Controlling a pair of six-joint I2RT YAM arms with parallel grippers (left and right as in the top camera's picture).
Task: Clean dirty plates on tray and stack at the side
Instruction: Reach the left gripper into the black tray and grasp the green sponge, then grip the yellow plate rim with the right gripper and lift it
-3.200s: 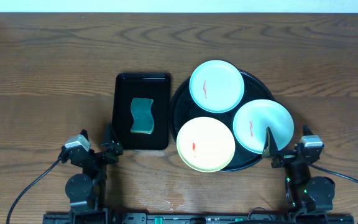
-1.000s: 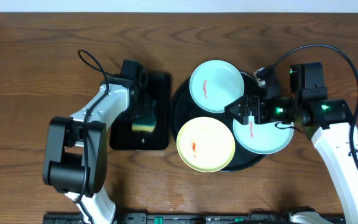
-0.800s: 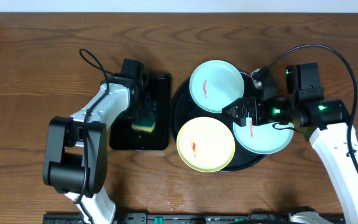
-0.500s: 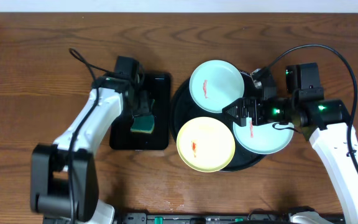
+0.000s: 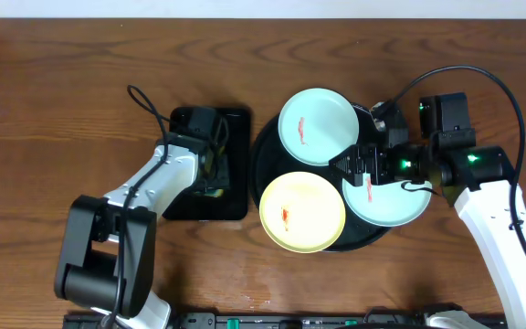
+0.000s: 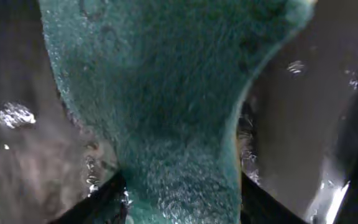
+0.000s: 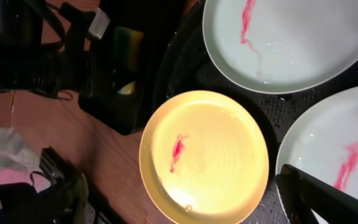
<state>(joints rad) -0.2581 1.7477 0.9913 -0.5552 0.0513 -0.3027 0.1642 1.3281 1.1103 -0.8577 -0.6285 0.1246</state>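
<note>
Left gripper [image 5: 210, 167] hovering low over rectangular black tray [image 5: 236, 125] on desk [image 5: 62, 91]; jaws pinching waist of wavy green sponge [image 6: 166, 93]; round black tray [image 5: 267, 157] sitting just beside, carrying three smeared plates: mint plate [image 5: 318, 126] at back, yellow plate [image 5: 302, 212] at front overhanging rim, second mint plate [image 5: 395, 201] at right; right gripper [image 5: 359, 167] hanging between plates, jaws spread wide, holding nothing.

yellow plate [image 7: 207, 158] — centre, red smear | upper mint plate [image 7: 291, 43], smeared | right mint plate [image 7: 328, 146], smeared — black tray [image 7: 263, 102] beneath
</note>
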